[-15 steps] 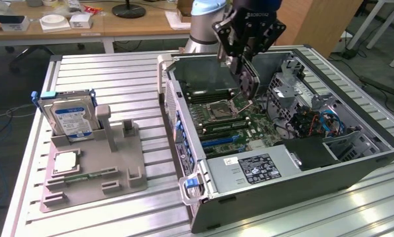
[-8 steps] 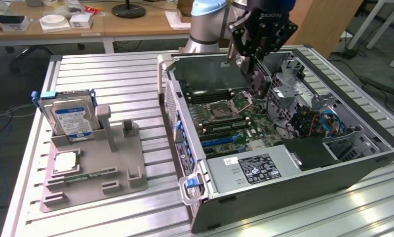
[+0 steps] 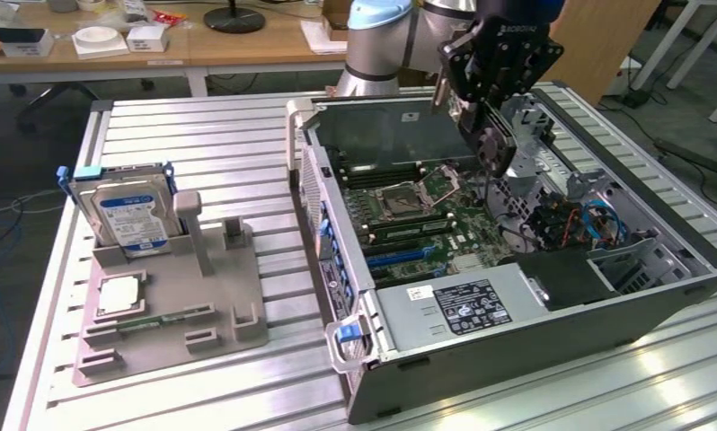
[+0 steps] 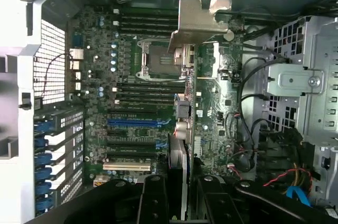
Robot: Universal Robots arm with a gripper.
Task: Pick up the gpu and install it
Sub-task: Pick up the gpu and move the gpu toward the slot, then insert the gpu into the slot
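My gripper (image 3: 484, 112) hangs over the open computer case (image 3: 334, 180), shut on the gpu (image 3: 495, 144). The gpu is a thin dark card held upright on edge, its round black fan facing the exterior camera. In the wrist view the gpu (image 4: 182, 129) is edge-on between my fingers (image 4: 153, 200), and its silver end bracket (image 4: 198, 18) points at the far case wall. My gripper (image 4: 180, 195) holds it above the green motherboard (image 4: 132, 92). The card is over the area beside the CPU socket (image 4: 156, 60) and clear of the blue slots (image 4: 132, 122).
A grey fixture (image 3: 215, 305) at the exterior view's left holds a hard drive (image 3: 125, 211) and a square silver CPU chip (image 3: 119, 294). Inside the case are a power supply (image 3: 466, 305), loose cables (image 3: 598, 224) and a metal drive cage (image 4: 301, 76).
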